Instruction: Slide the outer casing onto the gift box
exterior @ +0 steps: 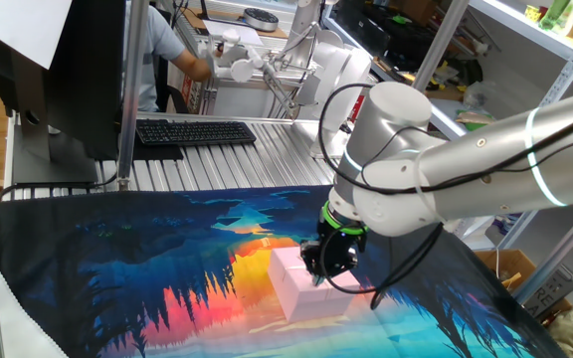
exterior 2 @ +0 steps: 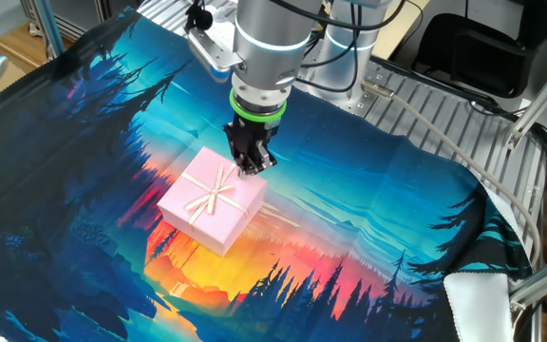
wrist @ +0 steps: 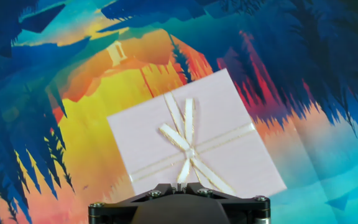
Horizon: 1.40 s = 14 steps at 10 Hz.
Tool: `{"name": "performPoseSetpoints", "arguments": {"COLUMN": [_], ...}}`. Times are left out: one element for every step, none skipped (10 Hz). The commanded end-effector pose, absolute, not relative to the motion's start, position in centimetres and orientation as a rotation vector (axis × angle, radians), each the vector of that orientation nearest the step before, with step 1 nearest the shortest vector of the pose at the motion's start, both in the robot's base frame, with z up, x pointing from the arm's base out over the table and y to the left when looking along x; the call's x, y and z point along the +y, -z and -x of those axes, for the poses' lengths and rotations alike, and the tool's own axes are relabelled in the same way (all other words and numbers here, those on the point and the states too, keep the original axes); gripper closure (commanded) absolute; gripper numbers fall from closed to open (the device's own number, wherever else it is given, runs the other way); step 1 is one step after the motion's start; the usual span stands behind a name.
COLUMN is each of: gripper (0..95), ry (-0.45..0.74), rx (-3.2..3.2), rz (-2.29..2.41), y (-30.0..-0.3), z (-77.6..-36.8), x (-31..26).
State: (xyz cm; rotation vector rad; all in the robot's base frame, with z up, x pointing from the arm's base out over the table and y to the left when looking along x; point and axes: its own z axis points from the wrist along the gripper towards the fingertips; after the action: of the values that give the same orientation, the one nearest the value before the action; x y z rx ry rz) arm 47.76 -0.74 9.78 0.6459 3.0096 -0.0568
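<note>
Pointing straight down from the silver arm, the black two-finger claw [exterior 2: 251,163] is hanging at the edge of the pale pink square cardboard outer casing [exterior 2: 212,199], its fingers clenched together with nothing between them. In the other fixed view the fingertips are sitting right at the casing's top edge nearest the arm; whether they are touching the cardboard is not clear from any view.

The casing is lying flat on the printed cloth mat [exterior 2: 368,247], a sunset-and-forest scene in blues, oranges and reds, directly beneath and just in front of the claw. In the hand view its top face is filling the middle of the picture, with the thin cream ribbon cross and small bow [wrist: 187,144] showing just ahead of the black finger mount at the bottom edge. The casing is sitting turned at an angle to the claw, one corner pointing away from it.

The gift box is not showing separately in any view; only the pink sleeve's outside is visible.

Behind the claw, beyond the mat, a black keyboard [exterior: 195,131] is resting on the ridged metal table [exterior: 267,159].
</note>
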Motion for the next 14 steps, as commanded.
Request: {"name": "performPoseSetpoints", "arguments": {"gripper": [95.0, 95.0, 95.0, 95.0, 95.0, 95.0, 95.0, 95.0, 95.0, 95.0, 95.0, 95.0, 95.0, 95.0], "ry": [0.060, 0.058, 0.058, 0.054, 0.052, 0.052, 0.054, 0.060, 0.063, 0.062, 0.057, 0.052, 0.046, 0.035], "rx": [3.005, 3.002, 3.000, 2.992, 2.987, 2.983, 2.989, 3.012, 3.029, 3.039, 3.035, 3.027, 3.018, 3.015], "rz": [-0.650, -0.653, -0.653, -0.650, -0.648, -0.649, -0.647, -0.651, -0.656, -0.681, -0.696, -0.719, -0.744, -0.766], "y": [-9.3, -9.0, -8.7, -8.0, -7.6, -7.3, -7.4, -8.4, -9.4, -11.3, -12.0, -12.4, -12.9, -13.3], "z": [-47.7, -47.7, -47.7, -47.8, -47.8, -47.8, -47.7, -47.7, -47.7, -47.5, -47.5, -47.6, -47.4, -47.3], "x": [-0.9, -0.9, -0.9, -1.0, -1.1, -1.1, -1.0, -1.0, -0.9, -0.7, -0.8, -0.9, -1.0, -1.2]}}
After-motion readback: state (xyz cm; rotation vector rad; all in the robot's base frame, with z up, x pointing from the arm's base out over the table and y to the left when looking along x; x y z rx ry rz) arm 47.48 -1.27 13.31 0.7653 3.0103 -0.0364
